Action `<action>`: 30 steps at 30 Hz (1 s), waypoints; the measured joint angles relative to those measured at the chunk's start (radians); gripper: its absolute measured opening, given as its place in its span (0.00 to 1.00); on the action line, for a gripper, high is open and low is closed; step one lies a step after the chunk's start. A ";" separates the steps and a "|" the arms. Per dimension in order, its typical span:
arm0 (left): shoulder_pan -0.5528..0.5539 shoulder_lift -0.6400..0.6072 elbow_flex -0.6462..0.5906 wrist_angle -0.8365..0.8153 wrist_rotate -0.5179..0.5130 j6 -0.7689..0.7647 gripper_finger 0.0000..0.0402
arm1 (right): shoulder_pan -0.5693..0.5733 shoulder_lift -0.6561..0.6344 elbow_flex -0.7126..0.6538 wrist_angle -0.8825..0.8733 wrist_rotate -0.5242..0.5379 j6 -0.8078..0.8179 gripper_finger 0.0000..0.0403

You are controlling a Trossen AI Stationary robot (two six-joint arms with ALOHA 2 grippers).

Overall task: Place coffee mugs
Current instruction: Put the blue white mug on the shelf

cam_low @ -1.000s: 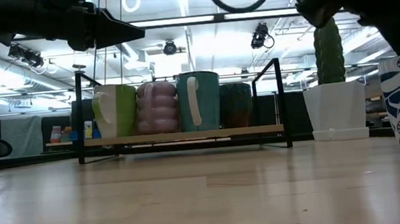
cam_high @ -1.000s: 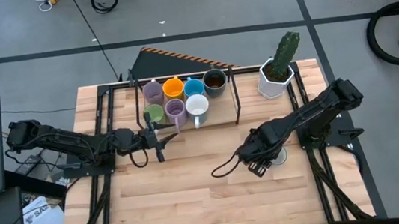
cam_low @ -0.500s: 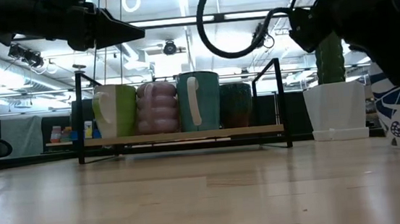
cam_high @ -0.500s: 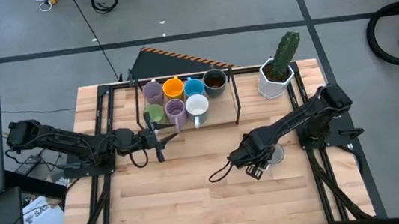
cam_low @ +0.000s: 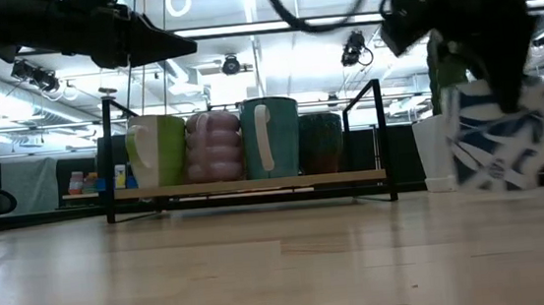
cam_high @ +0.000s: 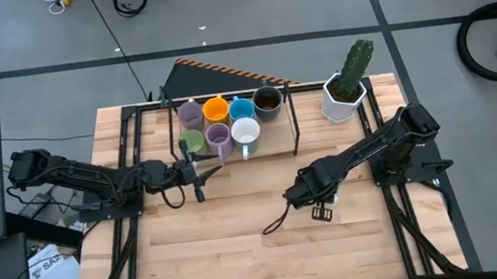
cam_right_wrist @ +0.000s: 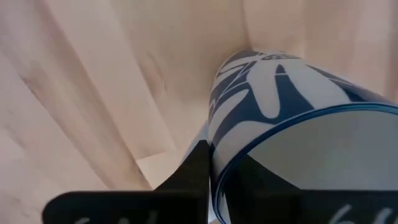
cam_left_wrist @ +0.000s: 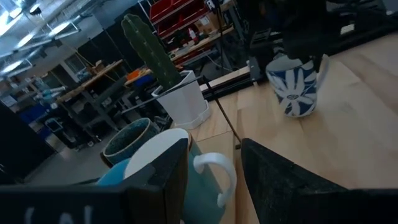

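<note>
We see the right gripper (cam_low: pixel 503 83) clamped on a white-and-blue mug (cam_low: pixel 503 142), tilted above the table (cam_low: pixel 263 272). The left gripper (cam_high: pixel 197 169) waits open beside the rack (cam_high: pixel 293 120).

Readable text is appearing in one place only. In the high view, a white sheet of paper (cam_high: pixel 46 273) is lying on the floor beside the counter's (cam_high: pixel 243 253) left edge, and it is showing dark letters that read roughly "SAZ"; the remaining characters are too small to resolve.
</note>
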 joint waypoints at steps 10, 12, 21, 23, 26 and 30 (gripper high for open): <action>0.000 0.000 0.000 -0.035 0.000 -0.187 0.39 | -0.104 0.000 0.225 -0.006 0.082 -0.139 0.09; -0.001 0.000 0.000 -0.063 0.000 -0.226 0.39 | -0.129 0.001 0.260 -0.007 0.109 -0.186 0.09; -0.004 0.000 0.000 -0.112 0.000 -0.402 0.39 | -0.247 0.002 0.321 0.020 0.134 -0.380 0.09; -0.004 0.000 0.000 -0.114 0.000 -0.418 0.39 | -0.271 0.002 0.321 0.035 0.128 -0.419 0.09; -0.003 0.000 0.000 -0.120 0.000 -0.419 0.39 | -0.298 0.002 0.321 0.061 0.126 -0.463 0.09; -0.003 0.000 0.000 -0.119 0.000 -0.418 0.39 | -0.323 0.004 0.321 0.094 0.099 -0.487 0.09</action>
